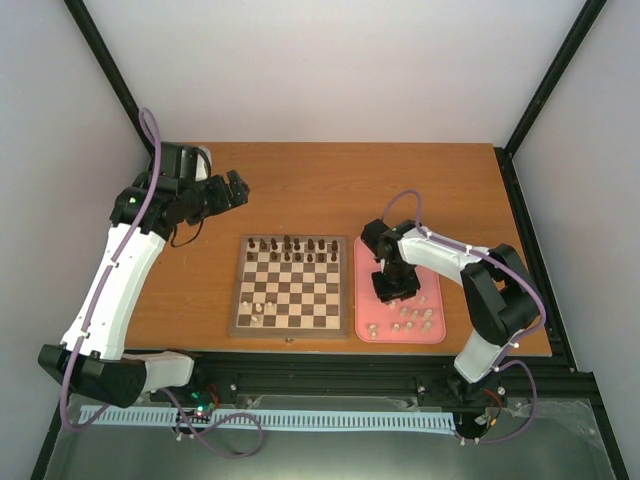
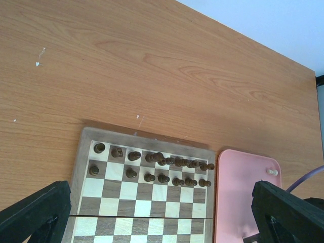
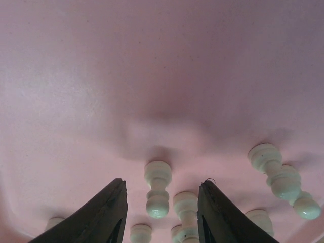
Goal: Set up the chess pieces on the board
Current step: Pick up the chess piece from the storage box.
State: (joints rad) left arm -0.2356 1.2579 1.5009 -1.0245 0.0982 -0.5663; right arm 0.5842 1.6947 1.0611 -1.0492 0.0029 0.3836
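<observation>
The wooden board (image 1: 292,331) lies mid-table, with dark chessmen along its far two rows and a few cream chess pieces (image 1: 262,306) near its front left. More cream pieces (image 1: 412,318) lie on the pink tray (image 1: 432,336) to its right. My right gripper (image 1: 395,287) hangs low over that tray. In the right wrist view it (image 3: 162,182) is open, its fingers (image 3: 109,215) standing either side of a cream pawn (image 3: 158,190) without touching it. My left gripper (image 1: 236,189) is open and empty, raised beyond the board's far left corner.
In the left wrist view, dark chessmen (image 2: 162,163) fill the board's (image 2: 82,152) far rows, and the tray (image 2: 238,197) with one cream piece (image 2: 273,172) lies beside it. Bare wooden table (image 1: 330,185) stretches behind the board. Black frame posts stand at the table's edges.
</observation>
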